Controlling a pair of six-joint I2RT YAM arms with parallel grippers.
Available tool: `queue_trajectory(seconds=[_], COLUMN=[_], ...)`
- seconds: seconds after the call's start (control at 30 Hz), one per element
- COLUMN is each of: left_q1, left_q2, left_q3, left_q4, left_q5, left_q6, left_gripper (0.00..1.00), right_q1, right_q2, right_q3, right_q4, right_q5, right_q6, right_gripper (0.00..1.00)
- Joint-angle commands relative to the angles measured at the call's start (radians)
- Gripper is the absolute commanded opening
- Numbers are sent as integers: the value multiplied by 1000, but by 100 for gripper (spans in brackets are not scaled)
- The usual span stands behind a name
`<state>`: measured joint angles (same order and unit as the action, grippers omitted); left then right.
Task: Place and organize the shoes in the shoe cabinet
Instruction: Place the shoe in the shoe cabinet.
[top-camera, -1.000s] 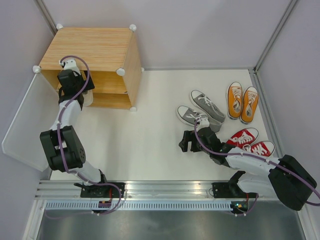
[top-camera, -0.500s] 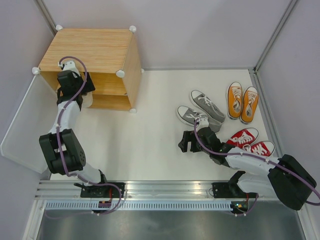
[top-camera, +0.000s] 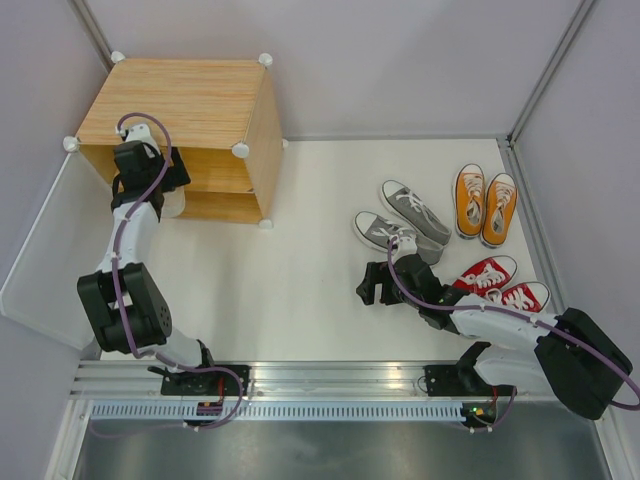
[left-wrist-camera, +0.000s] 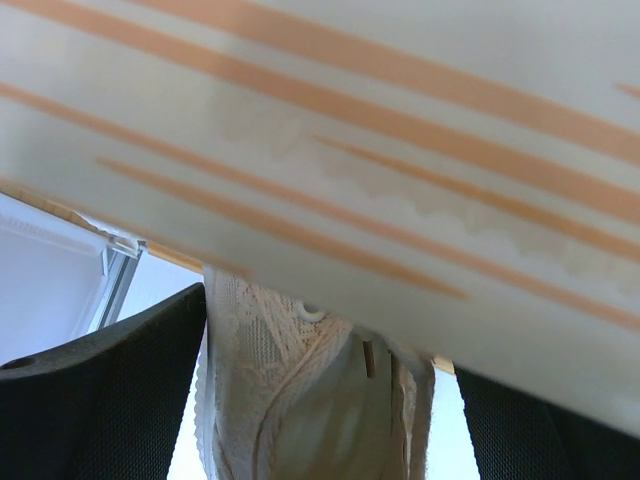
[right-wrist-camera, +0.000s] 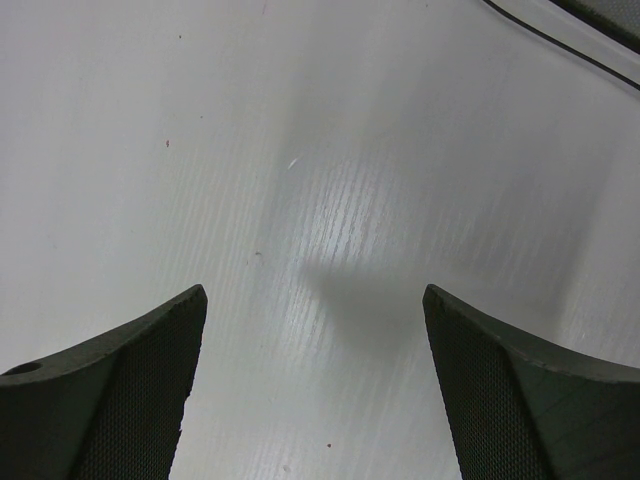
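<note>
- A white tabletop (top-camera: 300, 270) lies between grey walls. The light-wood cube shoe cabinet with white corner connectors (top-camera: 180, 95) stands at its far left corner. The cabinet's pale door panel (top-camera: 40, 260) stands open to the left, one corner cut off by the frame edge.
- From above, the cabinet's top hides part of its inside.
- My left gripper (left-wrist-camera: 325, 345) is at the cabinet's front opening, jaws spread wide, with one cream canvas sneaker (left-wrist-camera: 290, 400) between the fingers.
- A striped wood panel fills most of that wrist view. I cannot tell which board it is, or what the shoe rests on.
- My right gripper (right-wrist-camera: 314, 295) hangs wide open over bare table, holding nothing, near the grey lace-up sneakers (top-camera: 405, 218).
- My right arm covers part of the red sneakers (top-camera: 500, 285). The orange sneakers (top-camera: 485, 205) lie near the right wall.
- Between the cabinet and the shoes, the table's middle is open.
</note>
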<state>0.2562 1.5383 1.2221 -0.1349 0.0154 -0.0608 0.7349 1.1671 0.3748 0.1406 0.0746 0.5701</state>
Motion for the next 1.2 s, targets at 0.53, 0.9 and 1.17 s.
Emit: queue_trajectory(seconds=[0.53,0.9,1.17], left_q1=[2,0,2], left_q2=[-121,-167,-220], left_q3=[-210,-154,-177], left_q4=[362,245,210], left_q5=[110,14,-57], left_q6=[-23,-34,-25], left_gripper=[100,100,100], right_q1=[-2,-3,-3], right_q2=[-14,-12,-15], right_q3=[27,26,23], right_q4=[31,30,33], right_q5=[-6,-9,-12], right_q6=[-18,-19,-18], right_gripper=[93,92,92])
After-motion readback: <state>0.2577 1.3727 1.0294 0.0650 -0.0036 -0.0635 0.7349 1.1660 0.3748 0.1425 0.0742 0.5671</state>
